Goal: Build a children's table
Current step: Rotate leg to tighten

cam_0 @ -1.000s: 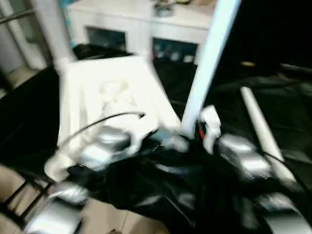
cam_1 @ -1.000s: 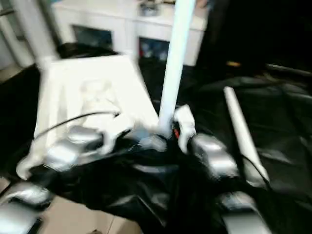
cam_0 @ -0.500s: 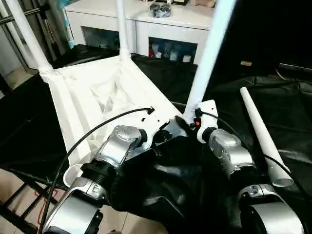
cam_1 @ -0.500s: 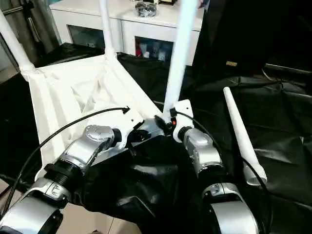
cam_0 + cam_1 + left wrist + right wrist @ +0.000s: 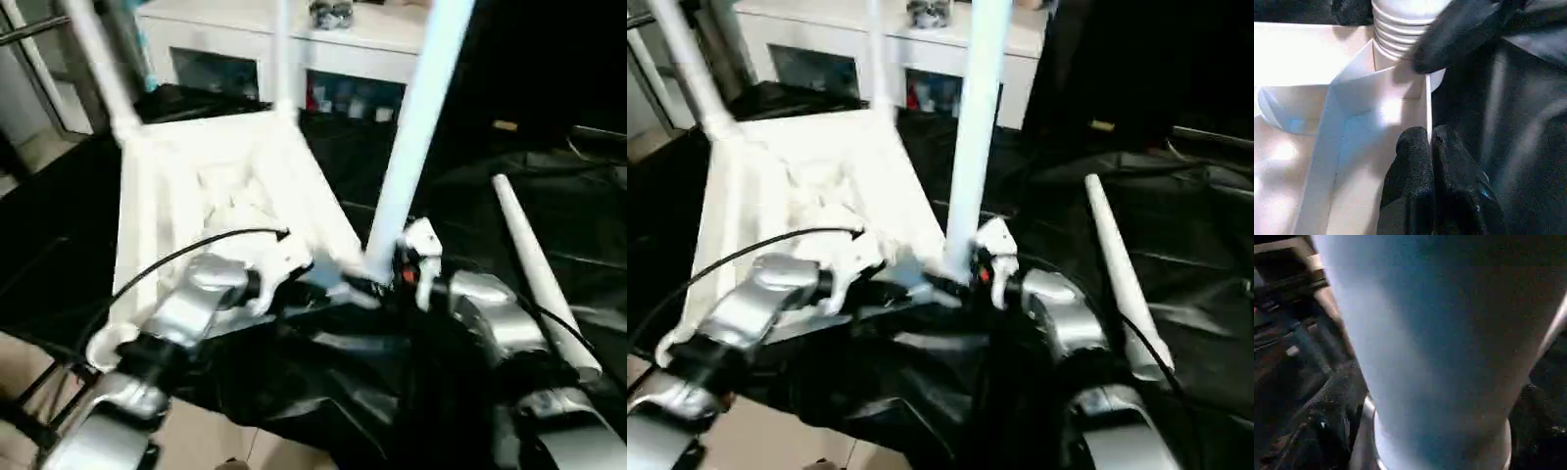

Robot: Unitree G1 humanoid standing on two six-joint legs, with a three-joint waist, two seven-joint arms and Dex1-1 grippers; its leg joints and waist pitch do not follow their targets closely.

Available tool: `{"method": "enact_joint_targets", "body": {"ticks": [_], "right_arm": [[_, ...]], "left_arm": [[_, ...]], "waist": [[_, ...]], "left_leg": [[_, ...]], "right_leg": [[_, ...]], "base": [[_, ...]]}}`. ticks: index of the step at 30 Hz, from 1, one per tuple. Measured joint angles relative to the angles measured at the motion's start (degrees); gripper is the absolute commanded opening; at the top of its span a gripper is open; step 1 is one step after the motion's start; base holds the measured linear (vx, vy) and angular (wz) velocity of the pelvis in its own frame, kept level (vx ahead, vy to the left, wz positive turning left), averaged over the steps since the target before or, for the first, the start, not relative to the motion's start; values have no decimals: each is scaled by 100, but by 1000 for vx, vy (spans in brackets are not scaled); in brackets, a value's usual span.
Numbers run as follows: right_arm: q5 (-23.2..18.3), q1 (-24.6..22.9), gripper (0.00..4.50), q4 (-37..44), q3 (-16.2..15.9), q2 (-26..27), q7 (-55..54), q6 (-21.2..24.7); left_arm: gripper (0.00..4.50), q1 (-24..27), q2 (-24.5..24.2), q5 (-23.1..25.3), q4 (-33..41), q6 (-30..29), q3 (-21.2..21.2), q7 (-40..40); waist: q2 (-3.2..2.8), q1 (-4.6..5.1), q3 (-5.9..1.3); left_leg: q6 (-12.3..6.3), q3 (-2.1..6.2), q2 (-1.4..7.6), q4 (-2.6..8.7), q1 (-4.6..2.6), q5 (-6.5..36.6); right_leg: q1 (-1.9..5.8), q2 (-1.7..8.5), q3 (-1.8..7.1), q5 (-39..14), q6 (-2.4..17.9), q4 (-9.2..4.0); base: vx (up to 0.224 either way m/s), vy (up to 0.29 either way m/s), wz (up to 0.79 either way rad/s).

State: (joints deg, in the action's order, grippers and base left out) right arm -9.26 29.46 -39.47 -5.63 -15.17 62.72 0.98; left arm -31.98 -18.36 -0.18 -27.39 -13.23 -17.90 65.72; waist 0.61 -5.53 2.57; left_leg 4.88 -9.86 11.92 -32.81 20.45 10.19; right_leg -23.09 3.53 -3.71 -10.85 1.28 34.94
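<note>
The children's table top (image 5: 196,166) lies upside down on a black sheet, ribbed side up. One white leg (image 5: 411,127) stands in its near right corner socket, and two more legs (image 5: 98,59) (image 5: 284,49) rise from the far corners. A loose leg (image 5: 537,269) lies on the sheet to the right. My left gripper (image 5: 1429,139) is shut on the top's thin rim (image 5: 1352,122), close to the leg's ribbed base (image 5: 1400,29). My right gripper (image 5: 377,284) is at that leg's foot, with the leg (image 5: 1440,333) right in front of its camera.
A white cabinet (image 5: 225,29) with glass doors stands behind the work. The black sheet (image 5: 549,176) covers the surface around the table top and hangs over the near edge. Light floor (image 5: 29,392) shows at the lower left.
The whole picture has shifted as the head camera moved. Both grippers stay at the same near right corner, and the table top has turned on the sheet, along with its standing legs.
</note>
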Motion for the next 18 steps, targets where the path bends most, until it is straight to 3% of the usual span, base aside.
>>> {"method": "enact_joint_targets", "body": {"ticks": [11, 18], "right_arm": [[-33, -102, 283, 350, -276, -187, 683, 241], [-36, -181, 276, 447, -208, -146, 585, 344]], "left_arm": [[0, 1, -351, -23, 4, 244, -68, 680], [0, 1, -268, -18, -43, 243, -51, 573]], "waist": [[2, -38, 0], [2, -73, 0]], "left_leg": [[1, 1, 0, -3, 3, 0], [1, 1, 0, -4, 0, 0]], "right_leg": [[0, 0, 0, 0, -1, 0], [2, 0, 1, 0, -1, 1]], "base": [[0, 0, 0], [0, 0, 0]]}}
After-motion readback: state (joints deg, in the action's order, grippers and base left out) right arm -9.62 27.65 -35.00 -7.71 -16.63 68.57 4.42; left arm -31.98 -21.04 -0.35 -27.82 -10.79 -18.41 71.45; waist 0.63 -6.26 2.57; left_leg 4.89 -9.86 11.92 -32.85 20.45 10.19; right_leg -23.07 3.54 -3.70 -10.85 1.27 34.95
